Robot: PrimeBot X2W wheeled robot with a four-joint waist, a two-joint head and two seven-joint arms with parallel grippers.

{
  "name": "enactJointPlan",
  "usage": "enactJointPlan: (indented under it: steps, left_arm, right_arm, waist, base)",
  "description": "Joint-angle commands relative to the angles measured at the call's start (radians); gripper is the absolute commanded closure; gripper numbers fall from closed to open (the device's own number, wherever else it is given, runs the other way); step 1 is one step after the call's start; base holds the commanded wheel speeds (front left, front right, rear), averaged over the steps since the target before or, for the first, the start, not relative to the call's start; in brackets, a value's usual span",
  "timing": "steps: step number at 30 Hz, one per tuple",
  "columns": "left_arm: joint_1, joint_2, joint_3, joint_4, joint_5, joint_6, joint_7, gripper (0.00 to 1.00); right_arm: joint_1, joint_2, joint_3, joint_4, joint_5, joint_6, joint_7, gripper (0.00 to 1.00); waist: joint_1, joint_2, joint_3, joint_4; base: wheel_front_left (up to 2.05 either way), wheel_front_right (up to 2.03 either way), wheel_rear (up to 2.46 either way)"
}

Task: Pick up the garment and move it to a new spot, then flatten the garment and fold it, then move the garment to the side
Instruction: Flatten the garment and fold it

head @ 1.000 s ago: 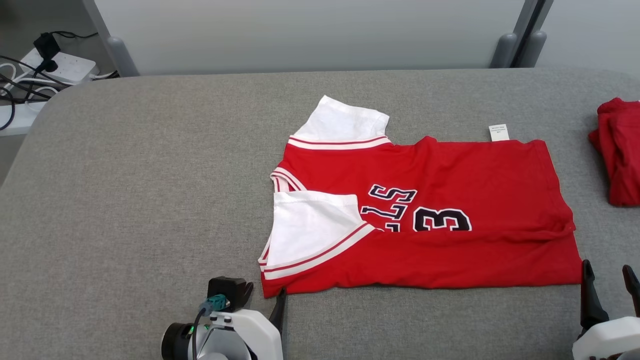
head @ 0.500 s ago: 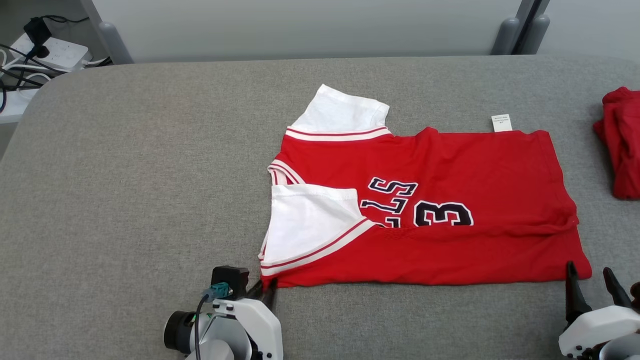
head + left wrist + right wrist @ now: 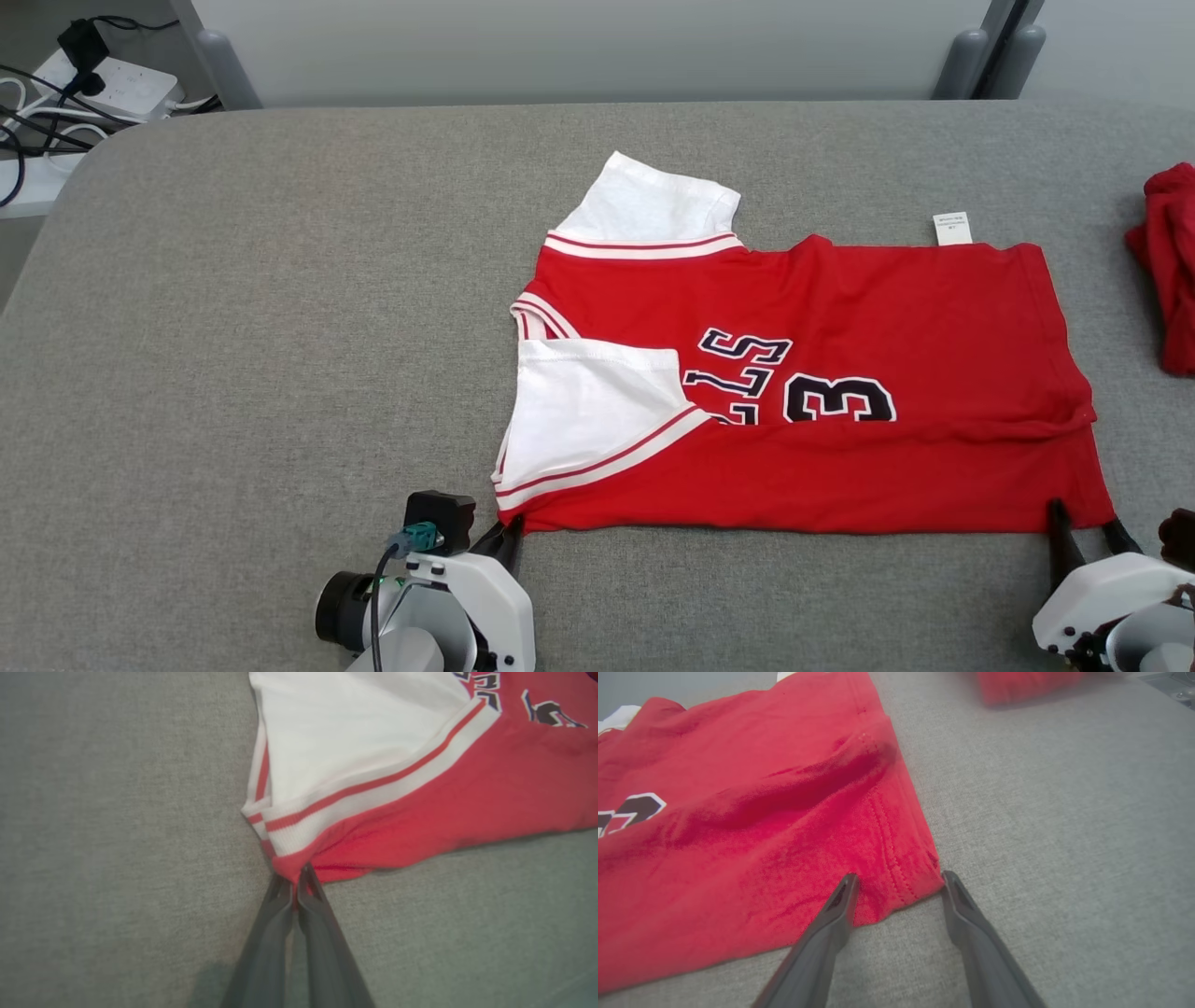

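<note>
The garment (image 3: 840,317) is a red jersey with white sleeves and dark numbers, lying partly folded on the grey table (image 3: 280,327). In the left wrist view my left gripper (image 3: 295,884) is shut on the garment's (image 3: 420,798) near left corner, just below the striped sleeve hem. Seen from the head camera, the left gripper (image 3: 509,534) sits at that same corner. My right gripper (image 3: 896,879) stands open, its two fingers on either side of the garment's (image 3: 738,826) near right hem corner. The head view has the right gripper (image 3: 1083,523) at the lower right.
Another red cloth (image 3: 1172,271) lies bunched at the table's right edge, also visible as the red cloth (image 3: 1027,686) in the right wrist view. A power strip with cables (image 3: 103,84) lies on the floor beyond the far left corner. A white label (image 3: 952,229) sticks out of the garment's far edge.
My left gripper has gone from open to shut on the garment's near left corner. My right gripper has come down until its open fingers straddle the near right corner. The head camera has shifted slightly.
</note>
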Motion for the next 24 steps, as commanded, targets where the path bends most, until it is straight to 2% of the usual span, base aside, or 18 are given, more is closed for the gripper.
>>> enactJointPlan:
  steps: [1, 2, 3, 9, 15, 24]
  left_arm:
    - [-0.04, 0.014, 0.02, 0.0, -0.006, -0.006, -0.004, 1.0]
    - [-0.042, 0.015, 0.018, 0.003, -0.007, -0.008, -0.006, 1.0]
    - [-0.043, 0.015, 0.018, 0.005, -0.008, -0.009, -0.007, 1.0]
    - [-0.035, 0.019, 0.008, 0.004, -0.008, -0.005, -0.005, 1.0]
    - [0.007, 0.039, -0.003, -0.035, -0.009, 0.024, 0.031, 1.0]
    - [0.099, 0.086, -0.028, -0.172, -0.008, 0.079, 0.121, 1.0]
  right_arm:
    - [-0.028, -0.022, 0.031, -0.001, 0.009, -0.003, -0.007, 0.56]
    - [-0.039, -0.024, 0.046, 0.017, 0.017, -0.003, -0.008, 0.81]
    - [-0.043, -0.025, 0.053, 0.023, 0.021, -0.003, -0.009, 1.0]
    - [-0.024, -0.051, 0.068, 0.045, 0.039, -0.003, -0.013, 1.0]
    - [0.032, -0.059, 0.042, 0.017, 0.03, -0.003, -0.015, 1.0]
    - [0.07, -0.055, 0.022, -0.008, 0.011, -0.003, -0.015, 1.0]
  waist:
    - [0.0, 0.0, 0.001, 0.0]
    - [0.0, 0.0, 0.001, -0.001]
    - [0.0, 0.0, 0.001, -0.001]
    - [0.0, 0.0, -0.011, 0.0]
    - [0.0, 0.0, -0.022, -0.006]
    - [0.0, 0.0, -0.036, -0.01]
  base:
    - [0.0, 0.0, 0.0]
    - [0.0, 0.0, 0.0]
    - [0.0, 0.0, 0.0]
    - [0.0, 0.0, 0.0]
    - [0.0, 0.0, 0.0]
    - [0.0, 0.0, 0.0]
